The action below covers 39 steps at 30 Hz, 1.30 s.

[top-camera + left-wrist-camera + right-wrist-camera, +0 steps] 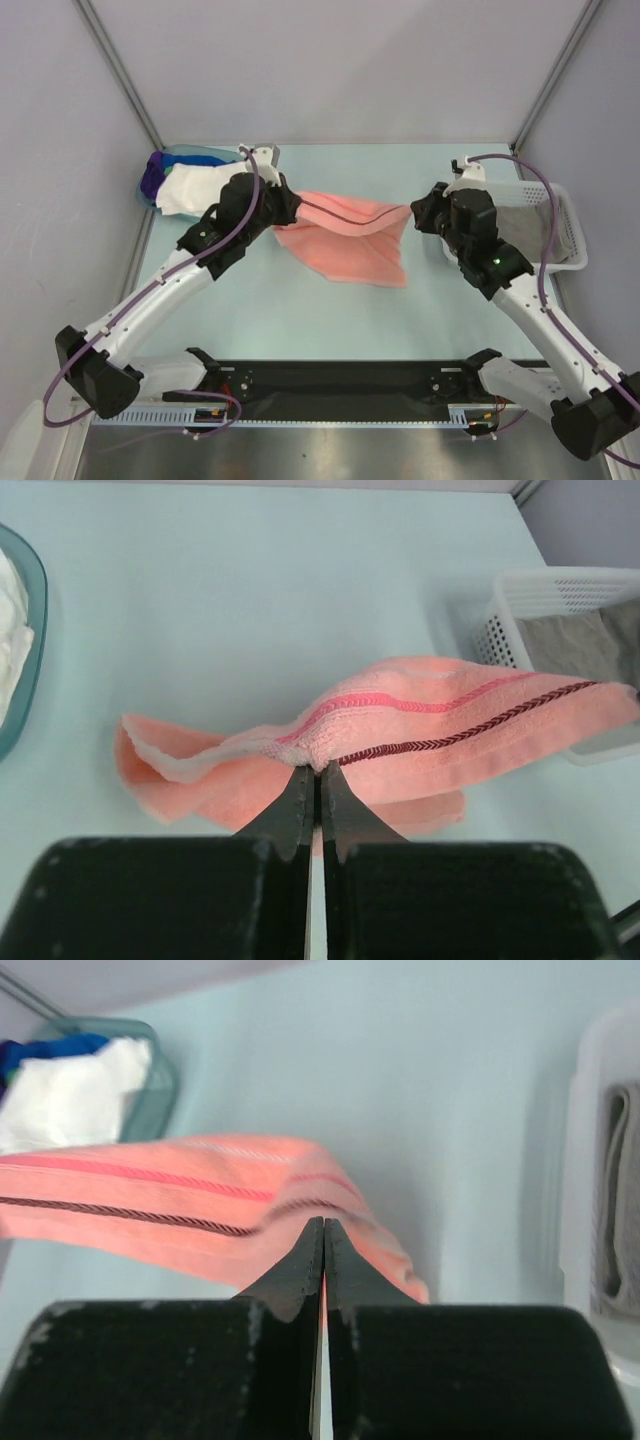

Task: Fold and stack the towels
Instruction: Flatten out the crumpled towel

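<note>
Salmon terry towel [350,245] hangs stretched beside the white basket [572,240] (striped edge uppermost), with the left gripper [293,207] and right gripper [414,214] each clamped on that edge.

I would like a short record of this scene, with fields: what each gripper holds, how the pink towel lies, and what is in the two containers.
left gripper: shut on the pink towel, at its upper edge
right gripper: shut on the same upper edge, at the other end
pink towel: stretched between the grippers, lower part seems to rest on the table
blue tub: white towel, blue and purple cloth beside it
white basket: grey towel inside
</note>
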Tool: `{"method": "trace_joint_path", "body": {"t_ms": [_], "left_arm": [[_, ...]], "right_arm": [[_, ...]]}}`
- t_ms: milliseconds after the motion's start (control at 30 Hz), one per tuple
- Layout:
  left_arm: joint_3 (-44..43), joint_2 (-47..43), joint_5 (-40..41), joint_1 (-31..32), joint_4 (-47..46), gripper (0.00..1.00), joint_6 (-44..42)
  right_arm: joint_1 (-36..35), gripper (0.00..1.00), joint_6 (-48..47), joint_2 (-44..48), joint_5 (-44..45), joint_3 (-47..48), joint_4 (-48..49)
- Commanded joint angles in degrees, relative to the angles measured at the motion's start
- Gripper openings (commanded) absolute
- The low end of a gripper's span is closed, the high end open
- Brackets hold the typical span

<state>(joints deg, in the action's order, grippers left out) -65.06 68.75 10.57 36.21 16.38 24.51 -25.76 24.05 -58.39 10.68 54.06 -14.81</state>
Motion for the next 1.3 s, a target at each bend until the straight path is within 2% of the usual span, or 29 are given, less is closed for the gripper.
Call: {"method": "trace_joint_path", "body": {"t_ms": [0,167,367,500,600,700,767,933,1100,1267], "left_arm": [[-5.2,-1.3,0.3,1.3,6.7,0.0,-4.6],[-10.0,-2.1,2.8,6.1,10.2,0.0,-6.4],[-12.9,-1.5,4.1,6.9,12.3,0.0,-6.4],[-4.9,-1.2,2.4,6.9,9.2,0.0,-4.0],[1.0,-0.3,1.6,6.8,6.4,0.0,-2.3],[4.1,2.6,1.7,4.2,3.9,0.0,-1.7],[5.1,5.2,-0.1,0.3,1.0,0.0,-1.3],[-0.3,11.0,0.0,-7.0,-1.1,0.0,-1.0],[-8.3,17.3,-1.7,-9.3,1.1,0.0,-1.6],[-7.5,18.9,-2.7,-9.5,0.1,0.0,-1.9]], "right_arm": [[-1.2,0.0,-3.0,2.5,-2.2,5.2,-2.1],[-4.5,0.0,-5.2,4.2,-1.5,9.1,-4.1],[-5.0,0.0,-4.6,1.5,0.0,13.5,-9.3],[-6.2,0.0,-0.6,-0.1,-1.1,6.0,-8.7],[-10.4,0.01,3.8,-0.5,-2.3,-2.4,-3.4],[-16.2,0.05,7.1,-4.6,-0.5,-6.8,2.1],[-18.4,0.09,8.2,-9.8,2.1,-7.3,5.5],[-20.4,0.14,9.9,-20.2,2.9,-5.7,12.9],[-20.6,0.21,11.9,-29.4,5.3,-0.4,11.2],[-21.8,0.38,16.2,-31.5,7.1,-1.0,12.1]]}}
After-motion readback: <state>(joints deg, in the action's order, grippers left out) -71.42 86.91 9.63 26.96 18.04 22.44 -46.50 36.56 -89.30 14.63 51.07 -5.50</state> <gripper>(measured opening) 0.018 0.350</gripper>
